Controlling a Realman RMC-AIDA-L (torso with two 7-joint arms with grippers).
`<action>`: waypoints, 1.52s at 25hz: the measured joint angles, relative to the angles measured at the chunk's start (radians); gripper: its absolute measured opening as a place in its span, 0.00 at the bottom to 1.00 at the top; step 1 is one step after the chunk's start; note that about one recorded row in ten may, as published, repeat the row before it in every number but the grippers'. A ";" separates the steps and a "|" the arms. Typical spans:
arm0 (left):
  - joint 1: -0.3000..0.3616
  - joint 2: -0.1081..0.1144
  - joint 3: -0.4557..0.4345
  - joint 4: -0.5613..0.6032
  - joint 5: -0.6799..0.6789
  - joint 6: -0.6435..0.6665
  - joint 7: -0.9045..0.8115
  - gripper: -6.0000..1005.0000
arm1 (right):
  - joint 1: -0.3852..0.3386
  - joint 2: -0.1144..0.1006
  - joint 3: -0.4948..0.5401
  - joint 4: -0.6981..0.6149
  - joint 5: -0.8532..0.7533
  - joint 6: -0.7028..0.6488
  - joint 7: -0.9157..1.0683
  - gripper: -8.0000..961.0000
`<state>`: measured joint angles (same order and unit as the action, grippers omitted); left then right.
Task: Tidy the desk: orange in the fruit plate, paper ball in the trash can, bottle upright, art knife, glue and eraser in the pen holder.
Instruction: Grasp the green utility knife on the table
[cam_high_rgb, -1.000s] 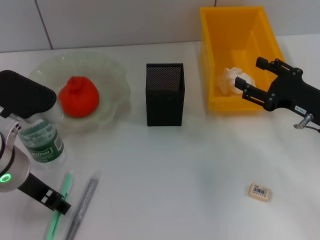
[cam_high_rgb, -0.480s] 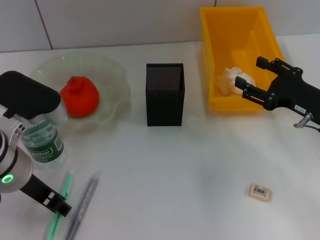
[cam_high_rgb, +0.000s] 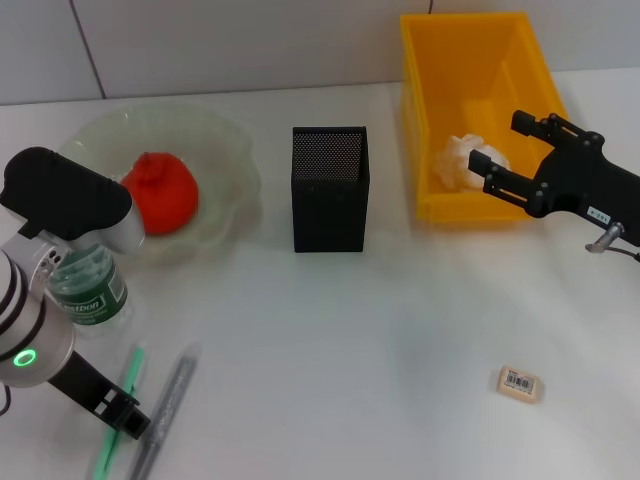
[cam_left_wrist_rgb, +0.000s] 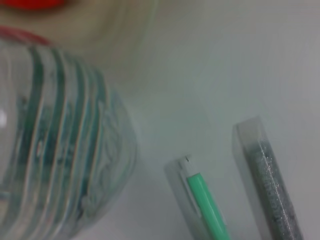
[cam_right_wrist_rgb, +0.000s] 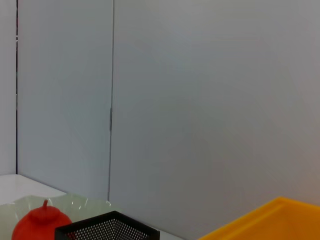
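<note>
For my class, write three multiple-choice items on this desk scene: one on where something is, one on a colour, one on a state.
1. Where is the paper ball?
A. in the yellow bin
B. in the pen holder
C. beside the eraser

2. What colour is the pen holder?
A. white
B. black
C. yellow

3. How does the bottle stand?
A. lying flat
B. upside down
C. upright

Answers:
1. A, the ball lies inside the yellow bin, behind the right gripper, whose fingers are open.
2. B, its mesh walls are black.
3. C, it stands on the table beside the left gripper, next to the fruit plate that holds the orange.
</note>
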<state>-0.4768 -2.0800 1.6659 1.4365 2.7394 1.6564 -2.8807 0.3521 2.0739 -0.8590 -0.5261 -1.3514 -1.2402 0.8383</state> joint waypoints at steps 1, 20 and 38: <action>0.000 0.000 0.000 0.000 0.000 0.000 0.000 0.60 | 0.000 0.000 0.000 0.000 0.000 0.001 0.000 0.80; -0.009 0.000 -0.005 -0.002 0.000 0.003 0.000 0.39 | 0.011 0.000 0.000 0.000 0.000 0.008 -0.002 0.80; -0.013 0.000 -0.002 -0.002 0.000 0.005 0.000 0.28 | 0.011 0.001 0.000 0.000 0.000 0.007 -0.002 0.80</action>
<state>-0.4893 -2.0800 1.6636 1.4343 2.7396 1.6617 -2.8807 0.3632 2.0749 -0.8590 -0.5261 -1.3513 -1.2331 0.8363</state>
